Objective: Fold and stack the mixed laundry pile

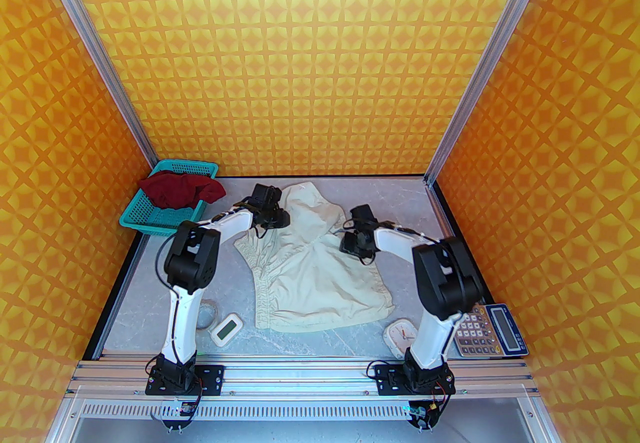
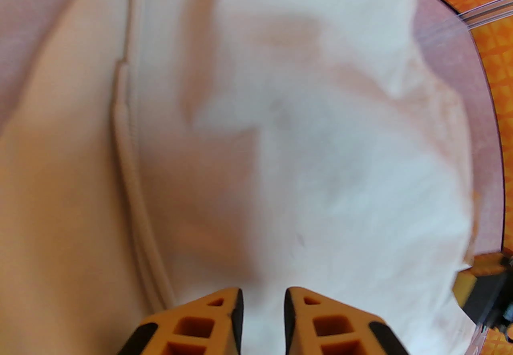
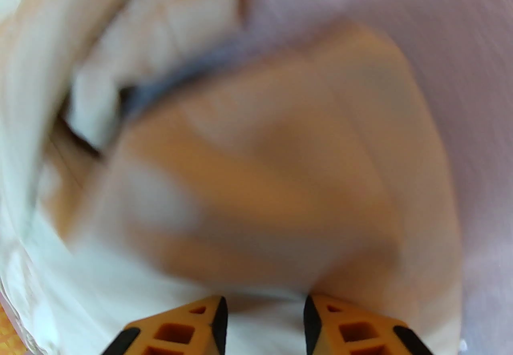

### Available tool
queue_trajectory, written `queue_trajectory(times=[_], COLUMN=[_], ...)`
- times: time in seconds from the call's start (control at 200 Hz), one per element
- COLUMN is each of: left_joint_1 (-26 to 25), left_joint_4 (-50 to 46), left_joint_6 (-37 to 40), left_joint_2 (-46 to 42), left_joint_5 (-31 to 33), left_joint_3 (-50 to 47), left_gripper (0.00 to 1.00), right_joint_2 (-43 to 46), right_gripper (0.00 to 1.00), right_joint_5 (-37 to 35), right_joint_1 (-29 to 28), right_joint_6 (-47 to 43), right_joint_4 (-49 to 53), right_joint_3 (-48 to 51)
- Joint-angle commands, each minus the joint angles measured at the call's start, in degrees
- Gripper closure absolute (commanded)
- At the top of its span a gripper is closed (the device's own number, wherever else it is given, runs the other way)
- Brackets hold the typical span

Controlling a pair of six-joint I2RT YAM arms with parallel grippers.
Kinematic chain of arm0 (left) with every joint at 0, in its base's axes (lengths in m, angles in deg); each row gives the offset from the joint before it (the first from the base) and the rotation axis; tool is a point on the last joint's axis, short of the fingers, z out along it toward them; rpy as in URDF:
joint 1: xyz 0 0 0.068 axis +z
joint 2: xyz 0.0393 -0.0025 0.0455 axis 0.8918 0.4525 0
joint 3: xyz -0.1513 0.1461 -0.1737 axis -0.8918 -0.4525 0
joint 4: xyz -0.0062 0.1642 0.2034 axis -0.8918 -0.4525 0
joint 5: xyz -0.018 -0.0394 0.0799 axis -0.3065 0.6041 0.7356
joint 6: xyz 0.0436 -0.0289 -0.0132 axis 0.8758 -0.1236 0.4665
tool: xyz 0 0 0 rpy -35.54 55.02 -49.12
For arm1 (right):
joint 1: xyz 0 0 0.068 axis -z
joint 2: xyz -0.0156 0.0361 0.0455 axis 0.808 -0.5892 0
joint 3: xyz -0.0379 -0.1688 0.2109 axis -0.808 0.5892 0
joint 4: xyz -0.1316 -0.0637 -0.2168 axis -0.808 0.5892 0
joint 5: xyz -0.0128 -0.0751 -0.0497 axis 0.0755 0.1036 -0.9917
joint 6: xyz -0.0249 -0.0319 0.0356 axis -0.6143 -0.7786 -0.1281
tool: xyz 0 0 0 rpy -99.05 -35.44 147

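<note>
Two arms, both reaching low over one piece of laundry. Nearly together, the orange fingers of the left end effector (image 2: 262, 319), with pale cloth beneath the narrow gap. Wider apart, the fingers of the right end effector (image 3: 265, 325), with cloth lying between them; too smeared to tell whether gripping or merely standing over it.

Beneath and around both, the cream garment (image 1: 320, 276), spread over the middle of the tabletop (image 1: 140, 291). Long axis from the far middle toward the near edge, slanting a little right. Gathered elastic band down the left side; far end bunched and raised between the two arms.

From the left wrist alone: a piped seam running lengthwise through the cloth left of the fingers, orange patterned wall at the right edge. From the right wrist alone: a dark grey streak across the fabric, too blurred to name.

From the top alone: the dark red T-shirt (image 1: 180, 188) heaped in the teal basket (image 1: 145, 220) at the far left corner, well apart from the cream piece. Along the near edge, a tape roll (image 1: 207, 313), a small white display unit (image 1: 226, 328), a white clock (image 1: 400, 333) and a calculator (image 1: 492, 331).
</note>
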Motion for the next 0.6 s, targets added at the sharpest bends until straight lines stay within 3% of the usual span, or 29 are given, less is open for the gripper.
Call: queue_trajectory(times=[0.0, 0.11, 0.25, 0.43, 0.595], left_joint_1=[-0.4, -0.7, -0.5, 2.7, 8.3], left_joint_4=[-0.7, 0.6, 0.0, -4.6, -1.1], left_joint_6=[0.3, 0.4, 1.2, 1.8, 1.6], left_joint_2=[0.6, -5.1, -18.8, -29.7, -30.8], left_joint_5=[-3.1, -3.8, -3.1, 0.9, 1.1], left_joint_3=[1.7, -2.2, -11.9, -24.8, -32.8], left_gripper=[0.74, 0.67, 0.58, 0.64, 0.69], right_joint_2=[3.3, 8.2, 14.8, 16.6, 8.5], right_gripper=[0.61, 0.59, 0.57, 0.58, 0.59], right_joint_5=[-2.3, 0.6, 1.2, 3.7, 3.7], right_joint_1=[0.7, 0.1, -4.5, -13.2, -22.4], right_joint_6=[0.1, -0.2, -1.4, -0.9, -2.6], right_joint_4=[4.6, 5.9, 7.9, 2.9, 1.5], right_joint_3=[2.9, 4.1, 4.5, 3.7, -2.9])
